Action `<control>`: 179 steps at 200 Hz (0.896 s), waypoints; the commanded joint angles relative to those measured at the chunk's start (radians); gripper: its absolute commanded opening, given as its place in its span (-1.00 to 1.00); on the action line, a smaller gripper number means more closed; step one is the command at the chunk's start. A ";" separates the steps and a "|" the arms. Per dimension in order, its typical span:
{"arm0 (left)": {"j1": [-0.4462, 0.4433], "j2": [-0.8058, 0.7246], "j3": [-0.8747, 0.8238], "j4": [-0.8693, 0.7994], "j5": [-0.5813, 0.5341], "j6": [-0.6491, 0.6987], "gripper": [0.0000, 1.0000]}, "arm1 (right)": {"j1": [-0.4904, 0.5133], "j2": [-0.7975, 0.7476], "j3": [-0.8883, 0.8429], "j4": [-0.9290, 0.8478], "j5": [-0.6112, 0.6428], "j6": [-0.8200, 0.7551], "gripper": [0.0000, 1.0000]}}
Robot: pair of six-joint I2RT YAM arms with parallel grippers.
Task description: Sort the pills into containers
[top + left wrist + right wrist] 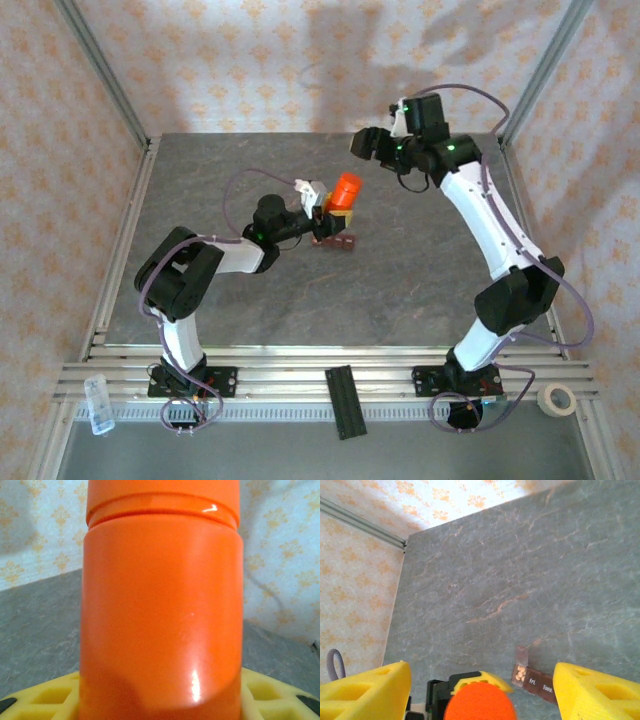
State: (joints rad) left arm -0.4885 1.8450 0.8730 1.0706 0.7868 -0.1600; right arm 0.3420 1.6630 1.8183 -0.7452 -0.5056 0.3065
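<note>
An orange cylindrical bottle (pixel 346 189) (pixel 162 605) stands upright in my left gripper (pixel 328 214) (pixel 162 700), which is shut on its lower body; the yellow fingers (pixel 45 695) show on either side. Just beside it on the table lie the containers (pixel 337 241) (pixel 536 681), a dark red-brown bar. Its end lid is flipped up, and pale pills (pixel 521 673) lie in that compartment. My right gripper (pixel 365 145) (pixel 482 669) hovers open above and behind the bottle, with its yellow fingers (pixel 367 692) wide apart and nothing between them. The bottle's orange top (pixel 480 704) appears below it.
The grey stone tabletop (pixel 420 280) is fenced by metal posts and patterned walls. On the near rail lie a black strip (pixel 345 401), a roll of tape (pixel 557 399) and a small clear item (pixel 99 403).
</note>
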 commanded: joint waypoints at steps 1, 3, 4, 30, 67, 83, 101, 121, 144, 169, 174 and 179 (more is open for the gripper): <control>0.017 -0.008 0.048 0.086 0.121 -0.068 -1.00 | -0.031 -0.012 0.032 -0.102 -0.103 -0.218 0.48; 0.018 -0.007 0.050 0.085 0.128 -0.073 -1.00 | -0.034 -0.012 0.034 -0.107 -0.117 -0.236 0.48; 0.019 -0.007 0.052 0.084 0.132 -0.074 -1.00 | -0.035 -0.011 0.034 -0.109 -0.124 -0.245 0.48; 0.024 0.007 0.068 0.096 0.185 -0.123 -1.00 | -0.045 -0.003 0.053 -0.162 -0.266 -0.404 0.48; 0.025 0.015 0.079 0.100 0.206 -0.145 -1.00 | -0.042 0.032 0.085 -0.214 -0.354 -0.453 0.47; 0.025 0.020 0.084 0.107 0.211 -0.156 -1.00 | -0.035 0.041 0.084 -0.216 -0.365 -0.458 0.46; 0.026 0.022 0.088 0.108 0.216 -0.162 -1.00 | -0.024 0.054 0.087 -0.226 -0.355 -0.468 0.45; 0.025 0.022 0.088 0.106 0.219 -0.162 -1.00 | -0.019 0.068 0.089 -0.230 -0.344 -0.470 0.42; 0.026 0.020 0.088 0.106 0.220 -0.163 -1.00 | -0.014 0.080 0.089 -0.239 -0.346 -0.475 0.38; 0.025 0.020 0.089 0.106 0.221 -0.165 -1.00 | -0.011 0.089 0.084 -0.243 -0.346 -0.476 0.28; 0.026 0.020 0.089 0.106 0.221 -0.166 -1.00 | -0.011 0.091 0.083 -0.243 -0.346 -0.475 0.25; 0.025 0.020 0.089 0.106 0.221 -0.165 -1.00 | -0.010 0.093 0.082 -0.243 -0.347 -0.475 0.21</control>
State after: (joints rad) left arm -0.4683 1.8580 0.9237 1.1114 0.9878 -0.3180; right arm 0.3248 1.7535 1.8725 -0.9691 -0.8440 -0.1509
